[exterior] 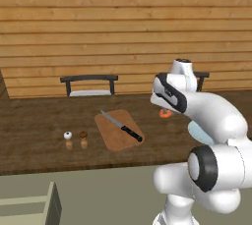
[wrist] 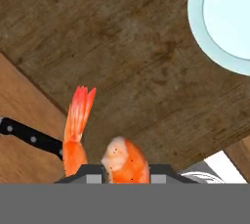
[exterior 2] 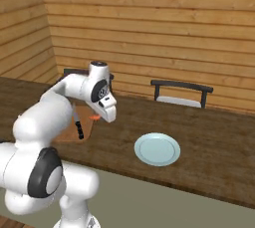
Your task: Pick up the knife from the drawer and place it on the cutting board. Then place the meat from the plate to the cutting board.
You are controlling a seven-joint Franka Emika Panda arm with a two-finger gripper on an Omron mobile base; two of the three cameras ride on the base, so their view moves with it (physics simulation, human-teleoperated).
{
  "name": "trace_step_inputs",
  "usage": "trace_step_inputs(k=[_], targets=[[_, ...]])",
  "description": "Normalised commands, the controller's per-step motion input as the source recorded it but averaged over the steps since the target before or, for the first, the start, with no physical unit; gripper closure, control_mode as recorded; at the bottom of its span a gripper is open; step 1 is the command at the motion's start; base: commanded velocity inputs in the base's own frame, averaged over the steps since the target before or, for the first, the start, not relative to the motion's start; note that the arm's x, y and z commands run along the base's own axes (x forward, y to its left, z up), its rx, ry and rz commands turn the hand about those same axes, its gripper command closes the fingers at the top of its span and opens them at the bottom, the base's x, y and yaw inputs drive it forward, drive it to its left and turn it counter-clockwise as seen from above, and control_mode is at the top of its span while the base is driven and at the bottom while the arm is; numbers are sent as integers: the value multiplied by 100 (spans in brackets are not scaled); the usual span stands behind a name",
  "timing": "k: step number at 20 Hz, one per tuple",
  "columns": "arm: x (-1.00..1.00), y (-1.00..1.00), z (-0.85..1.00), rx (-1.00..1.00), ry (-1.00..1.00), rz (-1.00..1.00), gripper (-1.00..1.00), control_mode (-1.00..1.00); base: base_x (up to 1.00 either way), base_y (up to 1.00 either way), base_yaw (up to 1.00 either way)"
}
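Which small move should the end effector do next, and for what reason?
Probably carry the meat sideways until it hangs over the cutting board, then lower it. The end effector grips the meat above bare countertop, the plate is empty, and the knife already lies on the board.

On the bench there are one cutting board [exterior: 117,129], one knife [exterior: 122,126], one plate [exterior 2: 157,149], one piece of meat [wrist: 124,162] and two shakers [exterior: 76,139].
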Motion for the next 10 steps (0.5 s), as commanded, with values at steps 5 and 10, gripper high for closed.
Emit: trace_step_inputs(k=[5, 10], targets=[[22, 100, 3, 0, 0, 0, 100, -100, 0, 0, 0], [35, 100, 0, -1, 4, 0, 100, -100, 0, 0, 0]])
